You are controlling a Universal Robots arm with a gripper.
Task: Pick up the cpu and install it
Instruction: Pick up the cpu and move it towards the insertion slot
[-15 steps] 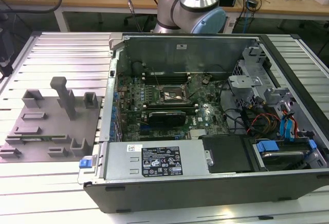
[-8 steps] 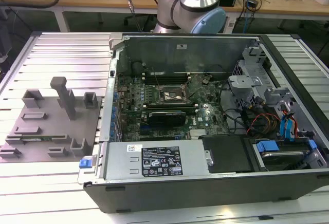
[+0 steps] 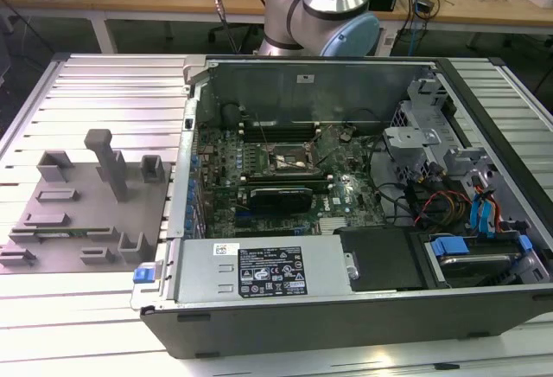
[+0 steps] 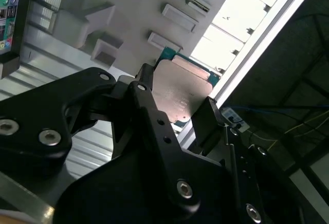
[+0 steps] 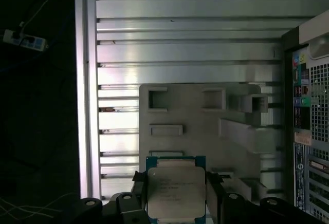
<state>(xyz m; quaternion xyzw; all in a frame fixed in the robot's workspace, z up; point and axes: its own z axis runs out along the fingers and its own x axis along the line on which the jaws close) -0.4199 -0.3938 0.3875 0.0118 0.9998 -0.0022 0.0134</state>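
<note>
The cpu (image 5: pixel 176 193), a flat square chip with a silvery top and a green rim, sits between the two black fingers (image 5: pixel 215 189) of my gripper (image 5: pixel 176 184), which is shut on its opposite edges. In the second wrist view the cpu (image 4: pixel 180 93) is clamped the same way in the gripper (image 4: pixel 177 99). It hangs well above the grey fixture plate (image 5: pixel 195 113) on the slatted metal table. In the exterior view the open computer case (image 3: pixel 346 308) shows the motherboard with its black socket frame (image 3: pixel 289 159) near the middle.
The grey fixture plate (image 3: pixel 78 213) with upright blocks lies at the exterior view's left of the case. Drive cages and cables (image 3: pixel 449 195) fill the case's right part, and a power supply (image 3: pixel 263 269) lines its near side. The arm's base (image 3: pixel 324 9) stands behind the case.
</note>
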